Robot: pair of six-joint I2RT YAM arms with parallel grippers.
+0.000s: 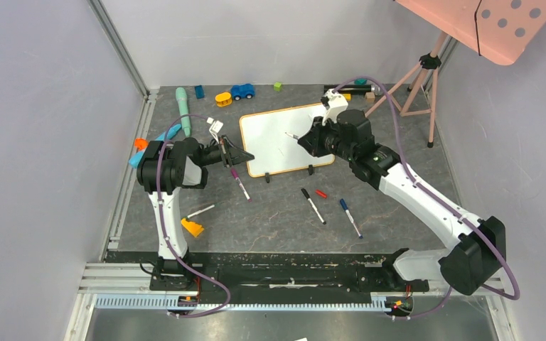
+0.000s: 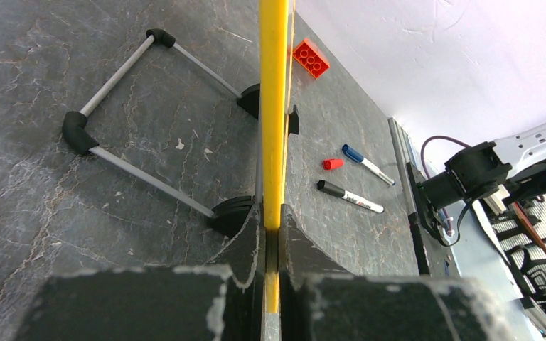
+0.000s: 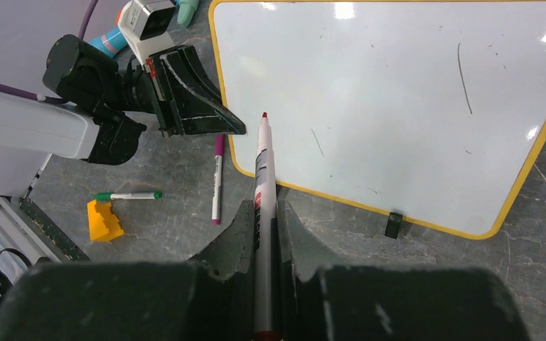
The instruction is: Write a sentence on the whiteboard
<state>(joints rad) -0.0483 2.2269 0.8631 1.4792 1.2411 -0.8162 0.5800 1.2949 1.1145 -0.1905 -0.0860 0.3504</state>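
Top external view: the small rectangular whiteboard with a thin yellow-orange frame and rounded corners stands mid-table on two black clip feet, between the two arms. Its white face carries only a few faint stray strokes. No sentence is on it.

Left gripper: jaws closed tight on the board's left frame edge, which runs straight up between the fingers in the left wrist view. A wire prop of grey rods with black corner pieces sits behind the board.

Right gripper: jaws closed on the barrel of a white marker with a red tip, uncapped and pointing at the board's lower left area, just inside the frame. Whether the tip touches the surface cannot be told.

Surroundings: a purple marker lies just below the left gripper. A black-capped marker, a loose red cap and a blue-capped marker lie in front of the board. A green marker and an orange block lie nearer the left arm's base. A pink dotted panel stands on a tripod at the far right.

Assessment: the step in hand is set-up for the first stroke, with the board steadied and the pen presented. Writing is not yet begun. The next move calls for light, even tip pressure and a start high on the left, while the left grip stops the board sliding.
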